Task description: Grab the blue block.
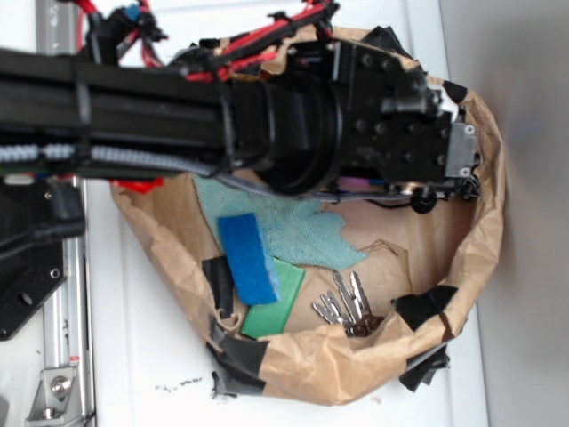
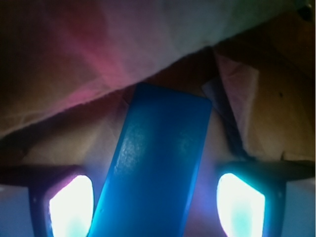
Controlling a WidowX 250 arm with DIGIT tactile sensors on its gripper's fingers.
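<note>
In the wrist view the two glowing fingertips (image 2: 71,207) sit at the lower left and lower right corners, nearest the lens, and the pincer (image 2: 157,207) is spread wide with the block (image 2: 158,168) lying in the gap between them. The block fills the lower middle of that frame, its long axis running from the bottom edge up toward the centre with a slight lean to the right, so its two long sides face the fingertips, one on each side. Neither fingertip appears to touch it; a strip of shadow shows on the right, hardly any on the left. By my judgement the coming move turns on just that: the block is already straddled across its narrow width, and closing should catch the long sides, provided the pincer is low enough, which the frames do not settle. Behind the block rise crumpled paper walls. In the exterior view the arm (image 1: 267,116) crosses the top of the frame and hides the block; its tip reaches into the upper right of a brown paper bag (image 1: 356,365). Lower in the bag lie a blue sponge (image 1: 253,267), a green block, a teal cloth (image 1: 302,227) and some keys (image 1: 347,307). No readable writing or brand shows anywhere.
</note>
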